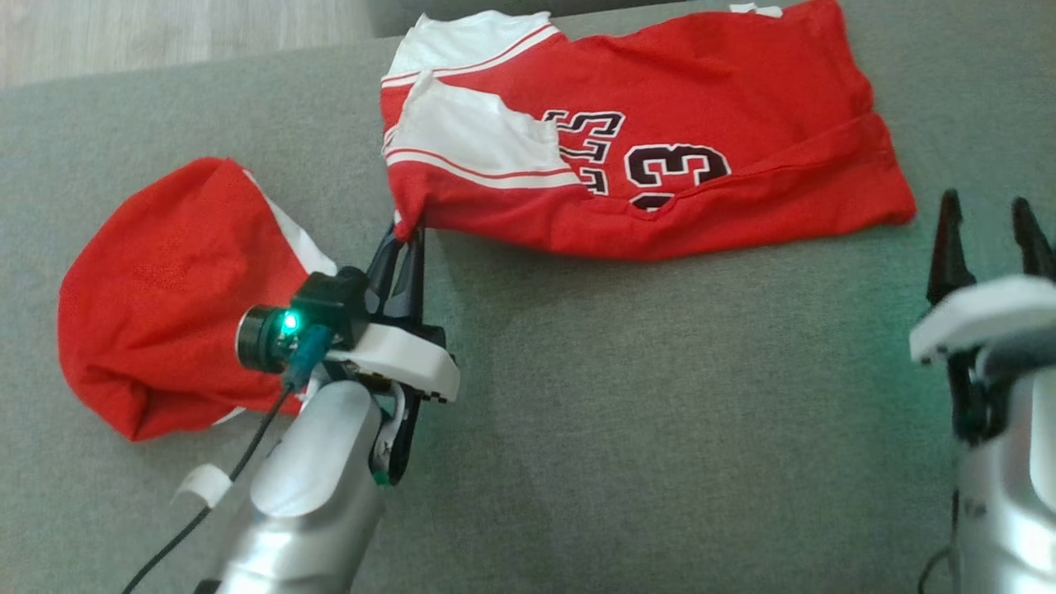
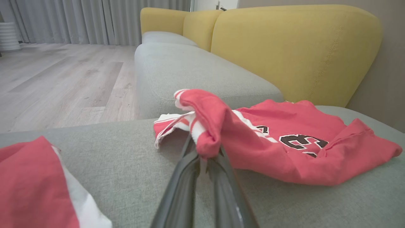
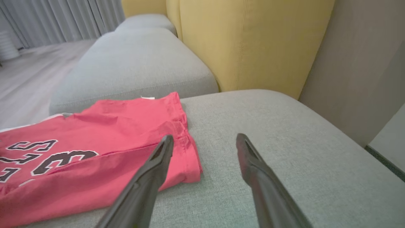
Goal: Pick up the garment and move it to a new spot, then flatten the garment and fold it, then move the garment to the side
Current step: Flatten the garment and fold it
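Left wrist view, yellow backrest (image 2: 284,47), grey cushion (image 2: 126,164), left tool (image 2: 206,157) clamping garment (image 2: 269,160), right tool (image 3: 204,141) spread

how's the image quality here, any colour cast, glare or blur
Head view: a greenish cast falls on the grey cushion beside the right gripper, whose white housing looks smeared; the green light on the left wrist flares. Left wrist view: the jersey reads washed-out pink, and the left gripper softens toward the bottom edge. Right wrist view: even light, no glare, fingers soft close up.
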You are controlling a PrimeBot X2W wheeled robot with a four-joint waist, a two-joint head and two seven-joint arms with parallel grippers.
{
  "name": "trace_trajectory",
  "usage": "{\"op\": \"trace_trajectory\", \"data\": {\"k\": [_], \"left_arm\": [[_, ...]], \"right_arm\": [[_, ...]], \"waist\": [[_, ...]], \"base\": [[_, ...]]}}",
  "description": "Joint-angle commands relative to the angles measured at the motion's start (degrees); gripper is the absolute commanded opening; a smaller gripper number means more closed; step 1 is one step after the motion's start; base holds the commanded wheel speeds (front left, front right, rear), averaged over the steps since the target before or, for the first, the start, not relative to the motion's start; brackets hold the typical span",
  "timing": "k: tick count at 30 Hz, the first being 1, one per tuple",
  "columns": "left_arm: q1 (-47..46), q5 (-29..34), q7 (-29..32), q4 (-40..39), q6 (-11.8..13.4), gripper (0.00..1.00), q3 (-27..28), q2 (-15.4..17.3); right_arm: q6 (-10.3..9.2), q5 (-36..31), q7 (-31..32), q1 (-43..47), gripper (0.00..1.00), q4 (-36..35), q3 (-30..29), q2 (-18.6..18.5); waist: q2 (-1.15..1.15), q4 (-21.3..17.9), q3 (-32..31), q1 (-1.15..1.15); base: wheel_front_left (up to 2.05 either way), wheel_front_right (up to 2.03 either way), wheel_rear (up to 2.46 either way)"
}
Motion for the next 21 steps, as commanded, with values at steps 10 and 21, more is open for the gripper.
{"op": "trace_trajectory", "data": {"k": [10,21], "left_arm": [[-1.4,1.3,-0.7,-3.7,-0.6,0.0,-1.9,0.4],[-2.6,1.1,-0.7,-3.6,-0.3,0.0,-3.3,0.3]], "right_arm": [[-0.04,-8.2,11.5,-14.3,1.0,15.3,-3.8,-3.9],[-0.04,-9.3,11.4,-19.9,1.0,26.7,-3.5,-6.2]], "waist": [[0.0,2.7,3.2,0.0],[0.0,3.9,4.9,0.0]], "base": [[0.0,0.0,0.0],[0.0,0.0,0.0]]}}
